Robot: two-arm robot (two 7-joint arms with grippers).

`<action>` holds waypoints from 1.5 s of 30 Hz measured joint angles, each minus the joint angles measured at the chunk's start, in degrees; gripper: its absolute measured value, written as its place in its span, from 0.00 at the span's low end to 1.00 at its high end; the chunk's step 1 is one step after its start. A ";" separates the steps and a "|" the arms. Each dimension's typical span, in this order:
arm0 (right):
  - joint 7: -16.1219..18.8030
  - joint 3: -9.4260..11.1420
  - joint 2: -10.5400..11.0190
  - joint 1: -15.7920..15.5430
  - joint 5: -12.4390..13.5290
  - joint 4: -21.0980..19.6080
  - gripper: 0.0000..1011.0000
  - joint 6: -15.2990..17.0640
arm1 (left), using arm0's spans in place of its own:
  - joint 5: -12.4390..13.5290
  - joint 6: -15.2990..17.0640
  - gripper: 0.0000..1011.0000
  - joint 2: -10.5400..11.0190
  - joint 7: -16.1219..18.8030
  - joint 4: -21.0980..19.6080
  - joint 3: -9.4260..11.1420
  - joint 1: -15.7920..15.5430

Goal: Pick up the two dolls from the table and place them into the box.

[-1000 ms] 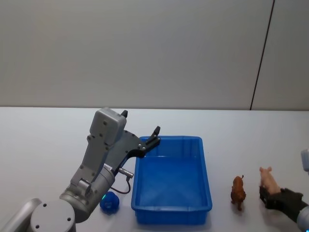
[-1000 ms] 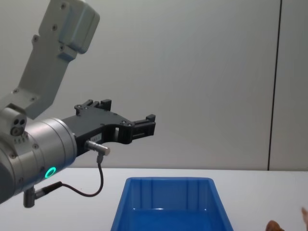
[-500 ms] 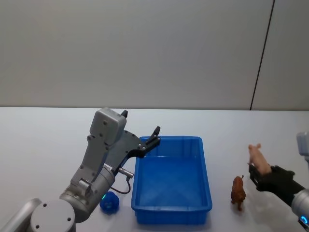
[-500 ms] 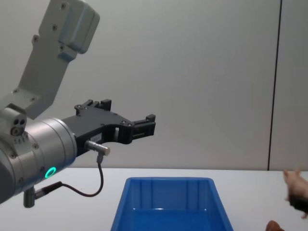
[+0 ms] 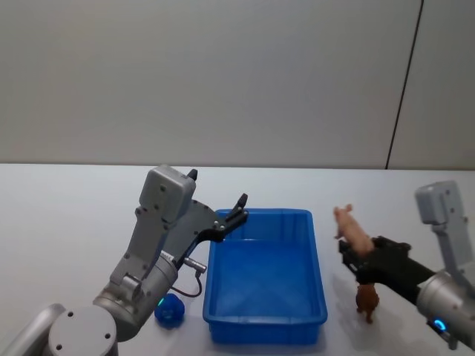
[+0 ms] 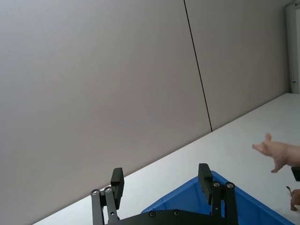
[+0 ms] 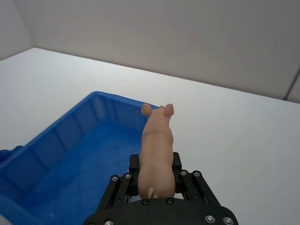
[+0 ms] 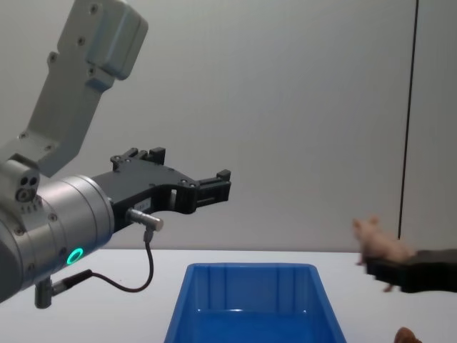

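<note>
The pale peach doll (image 5: pixel 352 230), a small pig figure, is in the air just right of the blue box (image 5: pixel 319 297), with my right gripper (image 5: pixel 356 256) shut on its rear. In the right wrist view the doll (image 7: pixel 157 140) stands between the fingers (image 7: pixel 134 169), and the box (image 7: pixel 101 101) lies ahead and below. The dark blue rounded doll (image 5: pixel 169 310) rests on the white table (image 5: pixel 59 222), left of the box's near corner. My left gripper (image 5: pixel 217 191) hangs open over the box's left rim, holding nothing.
A small brown animal figure (image 5: pixel 365 298) stands on the table right of the box, below my right gripper. The box holds nothing. A grey wall runs behind the table, with open tabletop at far left and far right.
My right gripper has lifted the peach doll off the table at the right and carried it left and up toward the box. The left arm has not moved.
</note>
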 joint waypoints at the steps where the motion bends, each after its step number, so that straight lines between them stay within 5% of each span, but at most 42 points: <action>1: 1.07 -0.50 -0.39 0.39 -0.68 -0.01 0.37 0.29 | 0.00 0.00 0.99 0.00 0.00 0.00 0.00 0.00; 16: 7.00 -5.14 -4.56 3.66 -6.12 3.02 0.38 3.40 | 0.00 0.00 0.99 0.00 0.00 0.00 0.00 0.00; 25: 7.45 -6.54 -5.98 4.58 -7.44 4.64 0.68 3.84 | 0.00 0.00 0.99 0.00 0.00 0.00 0.00 0.00; 35: 5.52 -6.33 -5.41 3.64 -6.95 3.56 0.99 1.59 | 0.00 0.00 0.99 0.00 0.00 0.00 0.00 0.00; 45: 2.36 -4.51 -2.41 0.28 -3.89 -0.45 0.99 -0.57 | 0.00 0.00 0.99 0.00 0.00 0.00 0.00 0.00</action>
